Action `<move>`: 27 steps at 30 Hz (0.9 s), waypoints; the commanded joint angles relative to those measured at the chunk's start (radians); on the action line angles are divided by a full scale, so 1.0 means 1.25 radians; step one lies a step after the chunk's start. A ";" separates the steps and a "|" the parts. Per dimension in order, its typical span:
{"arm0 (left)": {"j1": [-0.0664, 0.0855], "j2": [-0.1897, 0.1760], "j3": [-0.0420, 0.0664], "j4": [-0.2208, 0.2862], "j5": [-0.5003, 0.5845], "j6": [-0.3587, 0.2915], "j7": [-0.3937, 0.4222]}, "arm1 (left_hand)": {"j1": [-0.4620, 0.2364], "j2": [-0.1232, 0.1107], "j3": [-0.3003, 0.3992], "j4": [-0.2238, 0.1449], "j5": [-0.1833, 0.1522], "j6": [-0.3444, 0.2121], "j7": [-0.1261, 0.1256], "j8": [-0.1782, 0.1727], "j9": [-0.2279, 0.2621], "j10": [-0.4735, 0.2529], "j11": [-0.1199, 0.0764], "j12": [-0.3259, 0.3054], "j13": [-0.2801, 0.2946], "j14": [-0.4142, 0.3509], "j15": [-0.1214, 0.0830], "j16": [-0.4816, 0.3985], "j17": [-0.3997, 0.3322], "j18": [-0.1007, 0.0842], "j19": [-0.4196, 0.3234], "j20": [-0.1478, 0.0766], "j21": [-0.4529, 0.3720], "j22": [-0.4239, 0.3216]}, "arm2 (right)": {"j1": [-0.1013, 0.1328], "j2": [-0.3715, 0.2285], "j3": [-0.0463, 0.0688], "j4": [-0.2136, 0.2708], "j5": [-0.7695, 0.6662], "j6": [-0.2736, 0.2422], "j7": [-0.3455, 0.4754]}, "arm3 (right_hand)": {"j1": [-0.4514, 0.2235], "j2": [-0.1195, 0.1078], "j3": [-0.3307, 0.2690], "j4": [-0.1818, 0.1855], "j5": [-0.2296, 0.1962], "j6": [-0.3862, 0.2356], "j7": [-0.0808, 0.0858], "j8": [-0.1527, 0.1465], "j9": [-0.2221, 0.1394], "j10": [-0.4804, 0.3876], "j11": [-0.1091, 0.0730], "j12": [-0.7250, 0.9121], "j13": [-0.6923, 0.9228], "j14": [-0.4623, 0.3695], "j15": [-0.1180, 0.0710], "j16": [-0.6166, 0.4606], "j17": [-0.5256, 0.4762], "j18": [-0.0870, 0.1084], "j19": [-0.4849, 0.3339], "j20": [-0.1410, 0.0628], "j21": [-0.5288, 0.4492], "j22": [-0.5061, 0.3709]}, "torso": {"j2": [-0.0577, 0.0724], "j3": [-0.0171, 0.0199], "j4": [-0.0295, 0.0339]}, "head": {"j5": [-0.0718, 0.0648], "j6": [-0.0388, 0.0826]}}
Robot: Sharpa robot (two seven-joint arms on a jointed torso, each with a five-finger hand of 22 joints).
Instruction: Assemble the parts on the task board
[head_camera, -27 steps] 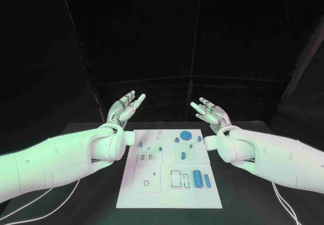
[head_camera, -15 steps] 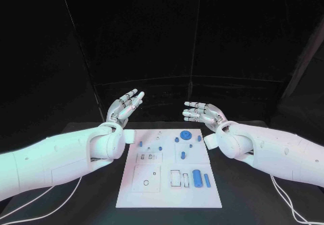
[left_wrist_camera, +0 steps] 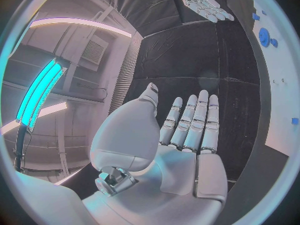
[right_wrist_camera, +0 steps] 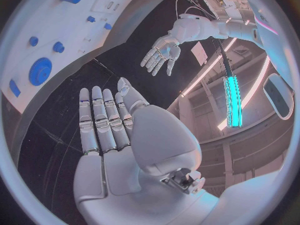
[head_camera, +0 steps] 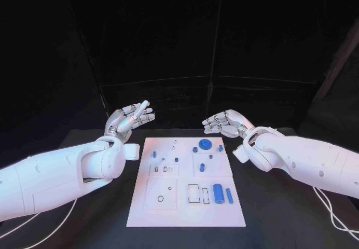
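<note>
White rectangular task board (head_camera: 187, 218) is lying flat in the middle of the black counter (head_camera: 277, 218), carrying small blue parts — a round blue disc (head_camera: 204, 146) near its far edge, a stubby blue cylinder (head_camera: 218, 193) toward its near right. Beyond its far corners both silver hands are hovering, holding nothing: left hand (head_camera: 128, 119) with fingers spread, right hand (head_camera: 223, 123) with fingers apart, slightly curled.

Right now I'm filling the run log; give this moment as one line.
left hand: open, raised beyond board | right hand: open, raised | task board: parts untouched
</note>
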 commanded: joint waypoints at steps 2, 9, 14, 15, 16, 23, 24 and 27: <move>0.001 -0.024 0.000 0.042 -0.006 0.037 0.024 | 0.011 0.002 -0.010 -0.006 0.003 0.003 0.053 -0.005 -0.006 0.011 0.000 -0.012 -0.005 0.031 -0.008 0.006 -0.004 0.013 0.044 -0.001 0.013 0.003 | 0.016 -0.006 0.002 0.016 -0.195 0.006 -0.071 | -0.028 -0.028 0.040 -0.012 0.061 0.070 -0.012 -0.020 -0.001 0.086 -0.022 -0.034 -0.001 0.130 -0.036 0.003 0.008 0.010 0.071 -0.035 0.066 0.027 | 0.027 -0.0030 0.0083 | -0.003 0.007; 0.004 -0.066 0.001 0.111 -0.012 0.051 0.025 | 0.019 0.007 -0.015 -0.015 0.003 0.014 0.050 -0.009 -0.009 0.017 -0.001 -0.020 -0.005 0.034 -0.007 -0.004 -0.010 0.012 0.056 -0.002 0.008 -0.002 | 0.040 0.002 0.007 0.020 -0.362 0.024 -0.161 | -0.038 -0.054 0.068 -0.010 0.055 0.100 -0.026 -0.031 0.000 0.148 -0.044 -0.044 0.002 0.246 -0.072 0.028 0.039 0.009 0.133 -0.076 0.169 0.082 | 0.056 -0.0094 0.0178 | -0.013 0.017; 0.004 -0.083 0.001 0.149 -0.013 0.058 0.019 | 0.018 0.010 -0.021 -0.018 0.003 -0.006 0.057 -0.020 -0.015 0.013 0.003 -0.030 -0.006 0.031 -0.004 -0.014 -0.016 0.010 0.060 -0.002 0.003 -0.007 | 0.046 0.018 0.016 0.015 -0.487 0.037 -0.209 | -0.037 -0.070 0.084 -0.009 0.064 0.125 -0.044 -0.034 -0.001 0.195 -0.065 -0.043 0.005 0.363 -0.107 0.085 0.086 0.008 0.191 -0.117 0.296 0.154 | 0.074 -0.0111 0.0202 | -0.014 0.025; 0.004 -0.086 0.001 0.156 -0.013 0.060 0.018 | 0.018 0.010 -0.021 -0.018 0.003 -0.007 0.057 -0.020 -0.015 0.013 0.004 -0.030 -0.006 0.031 -0.004 -0.014 -0.016 0.010 0.060 -0.002 0.002 -0.007 | 0.047 0.023 0.017 0.012 -0.508 0.041 -0.218 | -0.038 -0.073 0.086 -0.009 0.064 0.123 -0.043 -0.037 -0.002 0.194 -0.066 -0.045 0.005 0.372 -0.109 0.091 0.092 0.008 0.192 -0.120 0.308 0.162 | 0.076 -0.0110 0.0201 | -0.014 0.025; 0.005 -0.088 0.000 0.163 -0.013 0.061 0.017 | 0.018 0.011 -0.021 -0.019 0.003 -0.006 0.057 -0.021 -0.015 0.013 0.004 -0.031 -0.006 0.031 -0.004 -0.015 -0.016 0.010 0.060 -0.002 0.002 -0.008 | 0.047 0.027 0.017 0.009 -0.527 0.049 -0.229 | -0.039 -0.076 0.091 -0.009 0.063 0.119 -0.041 -0.042 -0.002 0.190 -0.066 -0.050 0.004 0.376 -0.109 0.094 0.098 0.007 0.189 -0.122 0.323 0.172 | 0.079 -0.0109 0.0201 | -0.014 0.026; 0.005 -0.096 0.000 0.181 -0.013 0.068 0.017 | 0.018 0.012 -0.022 -0.020 0.003 -0.005 0.057 -0.021 -0.016 0.012 0.004 -0.032 -0.006 0.031 -0.004 -0.016 -0.017 0.010 0.061 -0.002 0.001 -0.008 | 0.052 0.052 0.021 -0.013 -0.625 0.107 -0.294 | -0.061 -0.104 0.104 -0.005 0.070 0.059 -0.033 -0.052 -0.002 0.123 -0.053 -0.059 0.003 0.414 -0.106 0.128 0.136 0.009 0.194 -0.123 0.384 0.207 | 0.095 -0.0079 0.0209 | -0.012 0.033; 0.005 -0.096 0.000 0.181 -0.013 0.068 0.016 | 0.018 0.012 -0.022 -0.020 0.003 -0.005 0.057 -0.021 -0.016 0.012 0.004 -0.032 -0.006 0.031 -0.004 -0.016 -0.017 0.010 0.061 -0.002 0.001 -0.008 | 0.052 0.055 0.021 -0.014 -0.632 0.114 -0.301 | -0.066 -0.106 0.106 -0.005 0.068 0.057 -0.033 -0.053 -0.002 0.120 -0.053 -0.058 0.003 0.419 -0.106 0.150 0.149 0.010 0.200 -0.125 0.397 0.214 | 0.097 -0.0082 0.0207 | -0.012 0.034; 0.005 -0.097 0.000 0.181 -0.013 0.069 0.016 | 0.018 0.012 -0.022 -0.020 0.003 -0.007 0.057 -0.022 -0.016 0.012 0.004 -0.033 -0.006 0.031 -0.004 -0.017 -0.017 0.010 0.061 -0.002 0.001 -0.008 | 0.053 0.060 0.021 -0.017 -0.649 0.129 -0.314 | -0.078 -0.109 0.123 -0.007 0.070 0.045 -0.034 -0.051 -0.001 0.110 -0.054 -0.054 0.003 0.419 -0.104 0.249 0.207 0.010 0.207 -0.128 0.439 0.237 | 0.100 -0.0085 0.0196 | -0.012 0.035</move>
